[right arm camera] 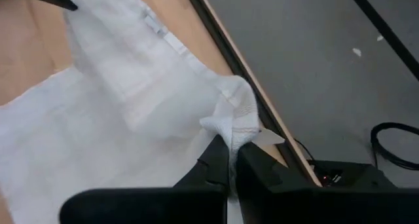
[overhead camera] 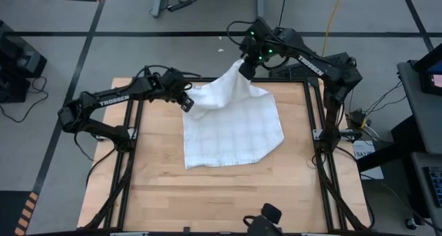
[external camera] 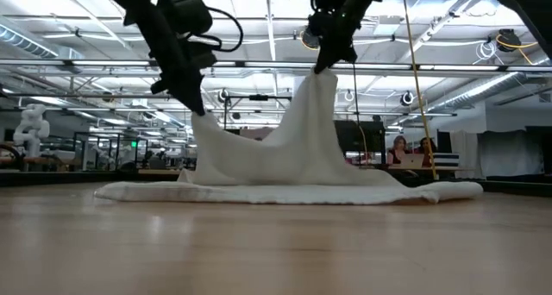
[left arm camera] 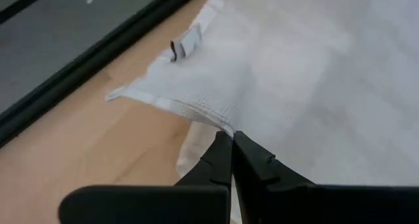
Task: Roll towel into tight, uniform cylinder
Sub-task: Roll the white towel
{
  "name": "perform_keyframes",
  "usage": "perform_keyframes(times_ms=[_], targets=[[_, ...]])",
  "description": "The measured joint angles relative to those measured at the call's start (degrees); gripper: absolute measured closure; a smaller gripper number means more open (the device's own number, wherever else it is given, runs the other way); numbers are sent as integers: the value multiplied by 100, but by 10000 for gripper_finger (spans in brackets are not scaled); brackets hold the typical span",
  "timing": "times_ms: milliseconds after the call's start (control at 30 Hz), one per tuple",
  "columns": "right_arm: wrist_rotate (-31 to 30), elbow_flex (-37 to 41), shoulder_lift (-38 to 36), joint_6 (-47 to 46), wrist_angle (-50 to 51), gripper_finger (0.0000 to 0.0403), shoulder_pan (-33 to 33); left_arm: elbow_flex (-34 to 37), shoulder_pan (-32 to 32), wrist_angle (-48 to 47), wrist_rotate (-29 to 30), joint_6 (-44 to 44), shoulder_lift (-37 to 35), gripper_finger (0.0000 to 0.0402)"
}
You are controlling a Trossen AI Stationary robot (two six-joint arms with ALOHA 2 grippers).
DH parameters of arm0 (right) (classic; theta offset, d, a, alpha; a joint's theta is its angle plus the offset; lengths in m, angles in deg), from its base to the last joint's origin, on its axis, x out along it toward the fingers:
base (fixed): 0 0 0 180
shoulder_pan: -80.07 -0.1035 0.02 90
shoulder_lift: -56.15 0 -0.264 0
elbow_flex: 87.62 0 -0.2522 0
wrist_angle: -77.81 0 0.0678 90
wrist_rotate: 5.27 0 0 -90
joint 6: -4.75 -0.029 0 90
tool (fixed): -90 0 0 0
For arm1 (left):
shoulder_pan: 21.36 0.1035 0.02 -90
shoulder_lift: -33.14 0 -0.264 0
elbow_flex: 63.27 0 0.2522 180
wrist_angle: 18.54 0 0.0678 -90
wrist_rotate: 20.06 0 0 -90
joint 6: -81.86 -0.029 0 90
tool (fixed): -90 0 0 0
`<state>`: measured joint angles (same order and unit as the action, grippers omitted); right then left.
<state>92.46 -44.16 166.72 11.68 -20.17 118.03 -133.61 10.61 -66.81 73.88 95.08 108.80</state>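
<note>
Bare wooden table [external camera: 276,243] fills my foreground; beyond it the towel [overhead camera: 231,125] hangs tented from both my grippers. Left gripper [left arm camera: 230,137] is clamped on a hemmed edge near the tag [left arm camera: 185,46]; right gripper [right arm camera: 229,145] pinches the far corner higher up. Uneven lift could skew the cloth, spoiling an even roll, or thin fabric may slip free.
</note>
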Motion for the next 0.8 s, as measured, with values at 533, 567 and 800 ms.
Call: perform_keyframes(times_ms=[533,567,800], targets=[[338,0,259,-27,-34,399,-15,-941,152,-88,504,134,-169,208],[393,0,259,-25,-36,399,-15,-998,173,-193,492,142,-168,193],[455,0,257,-25,-100,399,-15,-1041,335,-2,190,549,-87,130]])
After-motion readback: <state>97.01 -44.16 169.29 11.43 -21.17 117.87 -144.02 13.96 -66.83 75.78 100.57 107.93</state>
